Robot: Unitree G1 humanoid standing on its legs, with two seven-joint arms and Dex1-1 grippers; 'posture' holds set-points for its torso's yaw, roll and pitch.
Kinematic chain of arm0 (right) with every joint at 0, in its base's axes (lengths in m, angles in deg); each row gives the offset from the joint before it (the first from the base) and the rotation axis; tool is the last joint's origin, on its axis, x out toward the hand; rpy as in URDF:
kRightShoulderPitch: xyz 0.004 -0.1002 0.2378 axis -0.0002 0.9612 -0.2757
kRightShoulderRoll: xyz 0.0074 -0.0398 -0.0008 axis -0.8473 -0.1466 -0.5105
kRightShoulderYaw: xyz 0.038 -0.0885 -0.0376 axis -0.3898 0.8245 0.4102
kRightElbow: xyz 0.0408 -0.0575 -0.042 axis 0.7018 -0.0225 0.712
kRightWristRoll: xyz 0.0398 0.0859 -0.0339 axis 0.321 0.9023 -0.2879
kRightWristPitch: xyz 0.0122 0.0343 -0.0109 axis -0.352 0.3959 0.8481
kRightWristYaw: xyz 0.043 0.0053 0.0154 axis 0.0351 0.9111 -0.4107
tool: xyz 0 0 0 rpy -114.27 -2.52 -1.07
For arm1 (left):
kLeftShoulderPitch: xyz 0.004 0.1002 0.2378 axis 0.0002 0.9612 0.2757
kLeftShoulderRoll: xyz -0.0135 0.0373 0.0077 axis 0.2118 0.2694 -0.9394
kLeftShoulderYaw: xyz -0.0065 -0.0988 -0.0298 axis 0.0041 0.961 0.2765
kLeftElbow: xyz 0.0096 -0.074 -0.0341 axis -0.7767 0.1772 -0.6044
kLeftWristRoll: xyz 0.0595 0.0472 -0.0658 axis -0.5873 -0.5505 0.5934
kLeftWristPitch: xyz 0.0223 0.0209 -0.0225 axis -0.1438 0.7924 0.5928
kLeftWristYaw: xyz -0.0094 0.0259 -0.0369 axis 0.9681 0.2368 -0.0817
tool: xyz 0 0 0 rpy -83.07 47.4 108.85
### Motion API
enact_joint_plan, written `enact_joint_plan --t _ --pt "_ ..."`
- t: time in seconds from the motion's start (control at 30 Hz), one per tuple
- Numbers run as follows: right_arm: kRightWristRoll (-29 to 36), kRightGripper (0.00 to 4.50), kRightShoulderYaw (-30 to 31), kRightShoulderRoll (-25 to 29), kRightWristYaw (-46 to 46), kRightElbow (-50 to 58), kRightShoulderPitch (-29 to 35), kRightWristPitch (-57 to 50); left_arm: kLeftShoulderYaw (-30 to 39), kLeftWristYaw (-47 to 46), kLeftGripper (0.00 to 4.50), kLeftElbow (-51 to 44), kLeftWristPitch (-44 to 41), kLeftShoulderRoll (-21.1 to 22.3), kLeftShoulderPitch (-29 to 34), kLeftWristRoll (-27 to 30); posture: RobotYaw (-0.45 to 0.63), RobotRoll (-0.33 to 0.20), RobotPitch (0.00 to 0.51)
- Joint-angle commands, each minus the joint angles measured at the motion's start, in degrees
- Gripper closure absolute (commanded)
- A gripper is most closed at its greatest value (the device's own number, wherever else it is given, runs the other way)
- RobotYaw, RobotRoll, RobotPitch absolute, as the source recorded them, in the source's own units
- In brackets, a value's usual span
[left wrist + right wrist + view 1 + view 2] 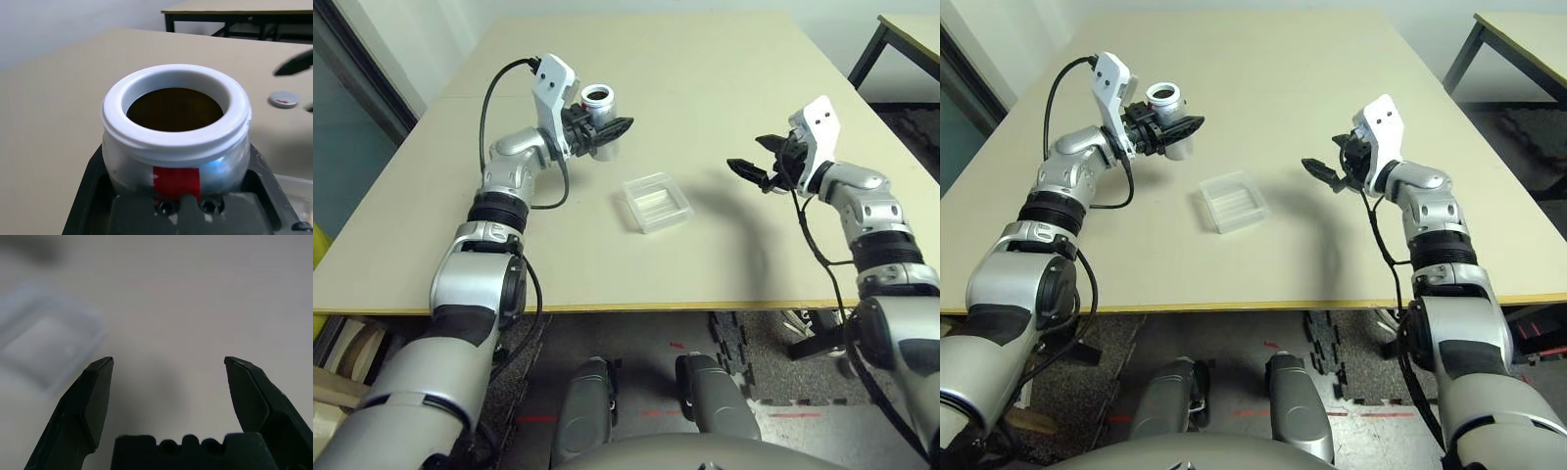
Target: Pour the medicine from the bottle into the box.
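My left gripper (pixel 605 127) is shut on the bottle (pixel 599 106), a whitish cylinder with a red mark (pixel 176 182). It holds the bottle upright and uncapped above the table's back left. The bottle's mouth (pixel 174 108) looks dark brown inside, and the medicine is hidden. The box (pixel 656 202), a shallow clear square tray, lies flat mid-table, to the right of and nearer than the bottle. My right gripper (pixel 747 154) hovers open and empty to the right of the box, with its fingertips (pixel 100 369) spread wide over bare table and pointing toward the box (pixel 44 340).
A round grey cap (pixel 283 99) lies on the beige table (pixel 705 59), beyond the bottle toward my right gripper. A second table (pixel 911 39) stands at the back right. The near table edge (pixel 685 305) runs beneath my arms.
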Motion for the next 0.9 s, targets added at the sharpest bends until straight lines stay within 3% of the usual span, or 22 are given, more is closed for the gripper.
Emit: enact_joint_plan --t 0.03,0.47,0.77,0.9 --pt "-0.41 0.0 3.12 1.5 6.77 4.04 1.58 0.45 -0.41 0.01 1.83 2.11 1.46 0.53 -1.34 -1.63 -0.23 0.0 0.072" --pt "8.37 0.0 2.75 -0.73 16.87 14.53 4.02 -9.25 -0.11 1.21 1.83 3.66 2.38 0.79 -2.16 -2.27 -0.23 0.0 0.059" --pt "8.08 0.0 3.06 -1.26 15.02 13.83 4.24 -8.98 -0.49 1.87 1.83 4.56 3.01 0.74 -2.15 -3.3 -0.23 0.0 0.054" --pt "7.95 0.0 3.03 -1.41 14.3 13.34 4.41 -8.56 -2.87 -0.15 1.83 5.77 6.27 0.95 -2.07 -6.95 -0.23 0.0 0.053"
